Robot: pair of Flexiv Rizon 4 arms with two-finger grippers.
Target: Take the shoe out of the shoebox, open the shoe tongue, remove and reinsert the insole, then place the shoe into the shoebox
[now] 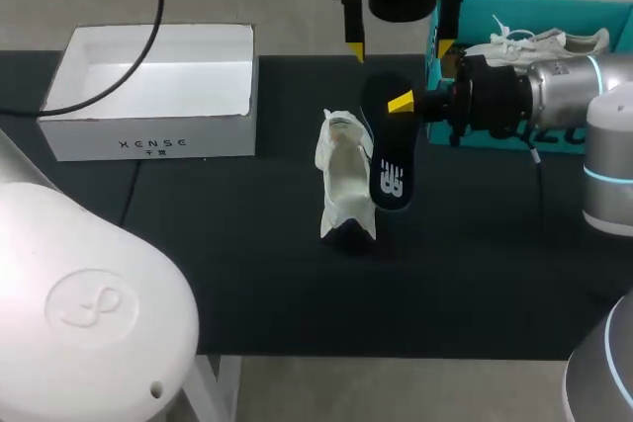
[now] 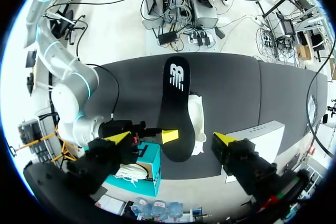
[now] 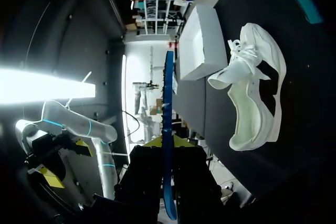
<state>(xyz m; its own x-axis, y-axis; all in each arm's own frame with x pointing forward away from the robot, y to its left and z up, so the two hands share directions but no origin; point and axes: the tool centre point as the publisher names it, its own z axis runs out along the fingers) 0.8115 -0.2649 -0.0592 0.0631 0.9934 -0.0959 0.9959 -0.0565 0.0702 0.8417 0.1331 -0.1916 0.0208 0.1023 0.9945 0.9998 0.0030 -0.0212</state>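
- Dark table (image 1: 198,274), viewed from above and behind, with an arm coming in from each side.
- Black insole (image 1: 388,145) out of the shoe and lifted off the table, held roughly level, logo side up.
- Pinched across its flat faces by the right gripper (image 1: 404,104), at the end away from the logo.
- Probably light, thin and floppy, so likely to buckle if pushed. Best held near one end, as now, leaving the free end to feed in.
- White shoe (image 1: 344,180) on the table just beside the insole, standing upright on its sole. Soft upper, likely to shift unless steadied.
- Left gripper (image 1: 401,46) above both, fingers spread wide, holding nothing.
- White box (image 1: 148,130) well off to the left, open.
- Teal box (image 1: 485,15) behind the right arm, with another shoe (image 1: 534,43) inside.
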